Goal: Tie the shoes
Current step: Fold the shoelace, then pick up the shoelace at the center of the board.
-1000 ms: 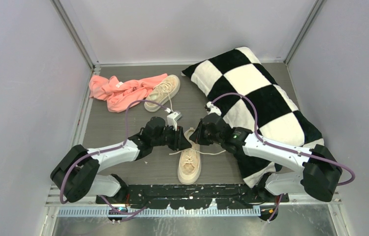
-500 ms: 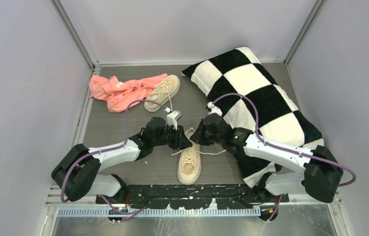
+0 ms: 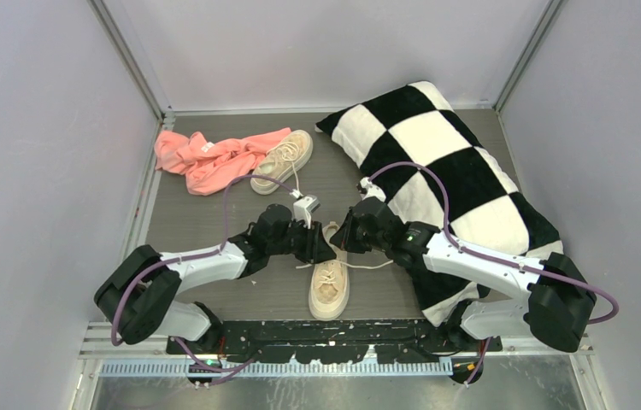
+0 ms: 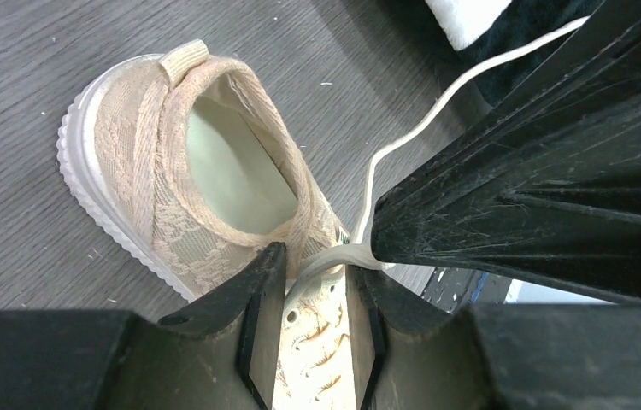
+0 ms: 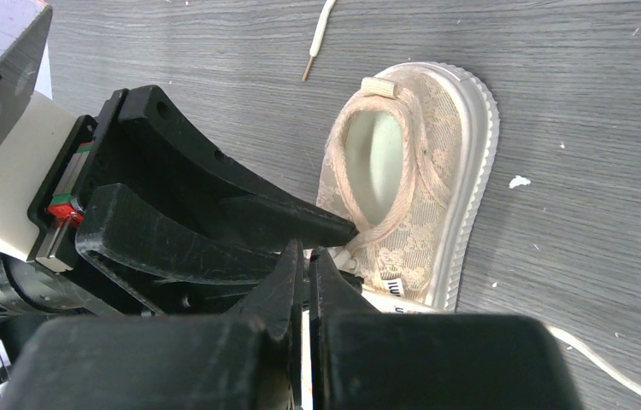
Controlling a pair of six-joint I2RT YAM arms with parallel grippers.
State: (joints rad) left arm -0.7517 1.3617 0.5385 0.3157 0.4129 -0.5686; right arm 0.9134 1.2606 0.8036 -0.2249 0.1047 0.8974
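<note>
Pink cloth (image 3: pixel 214 158) lay bunched well beyond the left fingers and off to their left, beside the far shoe (image 3: pixel 284 160); that shoe's lace trailed toward the left wrist, and its end could not be followed past the white camera block. On the grey table (image 3: pixel 189 218) the left gripper (image 4: pixel 315 258) stood partly open over the near shoe (image 4: pixel 129 128). Its fingers (image 4: pixel 257 299) straddled the tongue just below the heel opening, and a flat loop of cream lace (image 4: pixel 368 196) ran through the gap without being pinched. The toe half of that shoe was cut off in the left wrist view; the top view showed it whole, toe toward the arm bases, with lace ends spread to either side.

Directly opposite, tip almost touching tip, the right gripper (image 5: pixel 307 249) was closed. A thin sliver of cream showed between its fingers, and the lace led straight to their tip, so it appeared to hold that lace; the pinch itself was hidden by the black fingers. A loose lace tip (image 5: pixel 317 34) lay beyond the shoe's heel; which shoe it belonged to was unclear. Right of the right fingers, the checkered pillow (image 3: pixel 462 171) ran under the right arm, its near end hidden.
</note>
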